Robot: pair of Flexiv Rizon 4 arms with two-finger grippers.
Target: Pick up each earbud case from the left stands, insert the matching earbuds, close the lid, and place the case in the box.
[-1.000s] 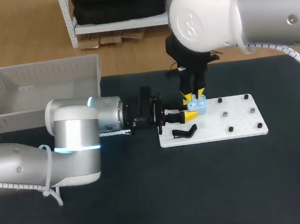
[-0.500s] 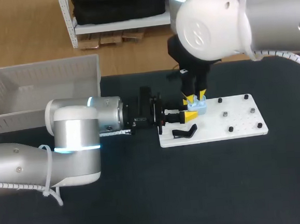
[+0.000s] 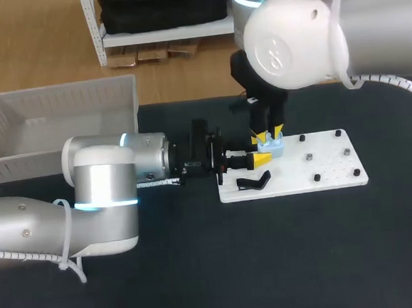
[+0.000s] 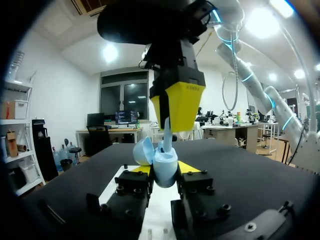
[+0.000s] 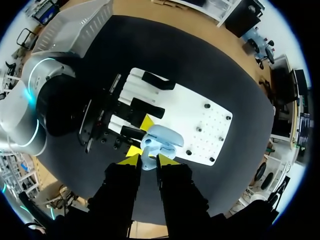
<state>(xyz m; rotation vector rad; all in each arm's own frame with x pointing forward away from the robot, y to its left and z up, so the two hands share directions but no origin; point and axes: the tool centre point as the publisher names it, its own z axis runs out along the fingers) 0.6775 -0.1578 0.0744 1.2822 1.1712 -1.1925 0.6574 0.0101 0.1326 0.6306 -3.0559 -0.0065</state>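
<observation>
A light blue earbud case [image 3: 275,149] with its lid [image 4: 144,151] swung open is held over the left part of the white board [image 3: 321,170]. My left gripper [image 3: 264,153] comes in level from the left and is shut on the case body [image 4: 166,162]. My right gripper [image 3: 267,134] points straight down over the case, shut on a light blue earbud [image 5: 147,160]. In the left wrist view the earbud's stem [image 4: 166,136] hangs from the right gripper's yellow fingers [image 4: 180,102] and reaches into the open case. The case [image 5: 164,137] is just under my right gripper [image 5: 148,160].
A grey plastic basket [image 3: 60,115] stands at the table's back left. A black stand [image 3: 255,182] lies on the board's near left corner, and small black pegs [image 3: 316,178] dot its right half. The dark table in front of the board is bare.
My right arm's wrist has shifted slightly to the right while its fingertips stay over the case. The left arm and the case have not moved.
</observation>
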